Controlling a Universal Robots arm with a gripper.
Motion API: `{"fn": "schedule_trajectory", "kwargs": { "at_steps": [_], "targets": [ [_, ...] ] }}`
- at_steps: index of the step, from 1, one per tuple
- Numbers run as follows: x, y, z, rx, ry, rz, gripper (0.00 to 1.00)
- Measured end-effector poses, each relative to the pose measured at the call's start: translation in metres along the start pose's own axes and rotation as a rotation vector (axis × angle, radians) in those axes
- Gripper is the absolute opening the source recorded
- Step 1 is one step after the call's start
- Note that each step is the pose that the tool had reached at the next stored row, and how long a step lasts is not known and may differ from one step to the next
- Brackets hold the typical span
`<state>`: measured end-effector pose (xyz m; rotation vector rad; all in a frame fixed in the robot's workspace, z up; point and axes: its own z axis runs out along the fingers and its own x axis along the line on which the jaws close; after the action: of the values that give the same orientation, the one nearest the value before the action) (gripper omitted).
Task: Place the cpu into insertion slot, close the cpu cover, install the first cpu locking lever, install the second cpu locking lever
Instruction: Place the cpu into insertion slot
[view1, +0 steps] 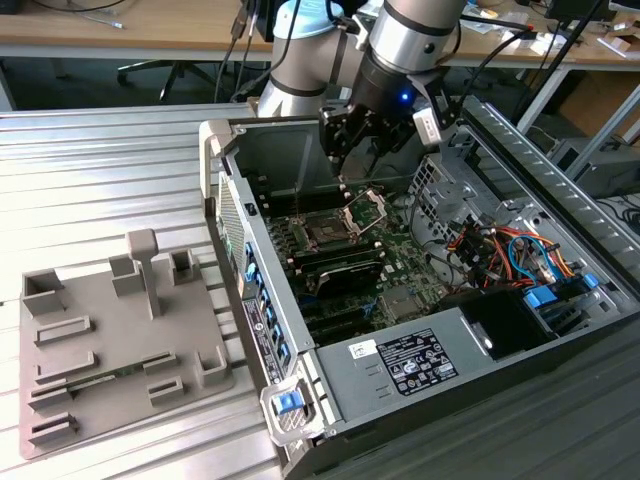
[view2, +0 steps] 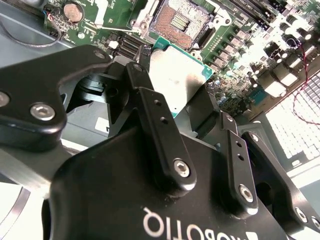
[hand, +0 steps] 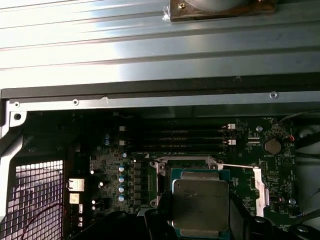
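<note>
At the exterior view's left, a grey fixture plate (view1: 105, 345) is seen on the ribbed tabletop (view1: 100, 170). Further right, inside the open computer case (view1: 240, 230), the insertion slot (view1: 325, 232) lies uncovered, its cpu cover (view1: 366, 207) tilted up. Above it, the cpu (view2: 177, 75) is pinched between the fingers (view2: 150, 110) of the gripper (view1: 350, 150), clear of the slot.
</note>
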<state>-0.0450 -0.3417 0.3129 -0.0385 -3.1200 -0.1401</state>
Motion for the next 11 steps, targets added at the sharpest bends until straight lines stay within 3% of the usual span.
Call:
{"fn": "schedule_trajectory", "kwargs": {
  "at_steps": [11],
  "targets": [
    [-0.0019,-0.0004,0.0047,0.0002,0.0001,-0.001,0.55]
  ]
}}
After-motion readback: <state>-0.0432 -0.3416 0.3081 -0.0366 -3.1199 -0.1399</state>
